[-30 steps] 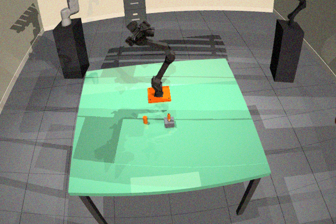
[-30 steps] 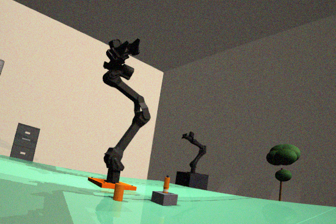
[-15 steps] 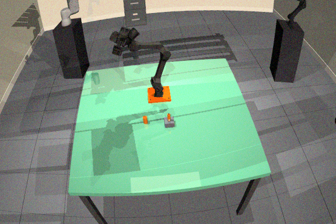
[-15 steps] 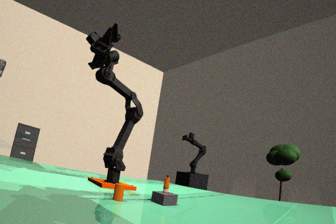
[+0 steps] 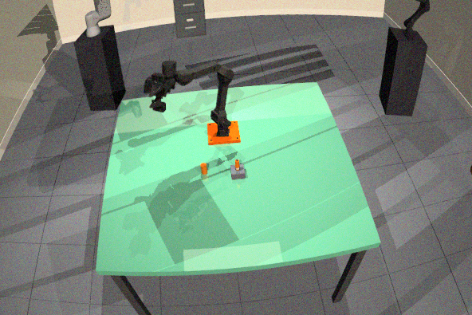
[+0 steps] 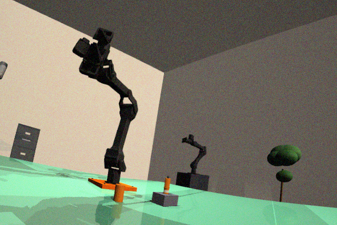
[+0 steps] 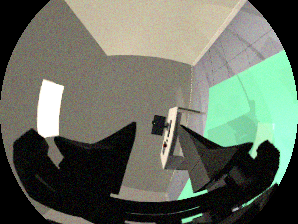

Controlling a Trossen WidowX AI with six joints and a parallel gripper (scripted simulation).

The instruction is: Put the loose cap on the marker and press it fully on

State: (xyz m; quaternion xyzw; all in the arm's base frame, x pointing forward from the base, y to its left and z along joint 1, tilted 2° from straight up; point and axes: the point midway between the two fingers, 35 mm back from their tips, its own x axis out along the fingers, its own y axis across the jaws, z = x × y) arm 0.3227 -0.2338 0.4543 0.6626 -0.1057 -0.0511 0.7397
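Hanging up high over the far left part of the green table [image 5: 279, 200] [image 6: 199, 197], my gripper [image 5: 158, 105] [image 6: 103, 35] [image 7: 157, 127] is partway open with nothing in it. The orange cap [image 5: 204, 168] [image 6: 119, 193] is just standing loose on the tabletop, left of the gray holder block [image 5: 237, 173] [image 6: 165, 199]. The marker [image 5: 237, 165] [image 6: 167, 185] stands upright in that block, so yeah, it's uncapped. My orange base plate [image 5: 235, 139] [image 6: 129, 188] sits on the far side of both, apart from them.
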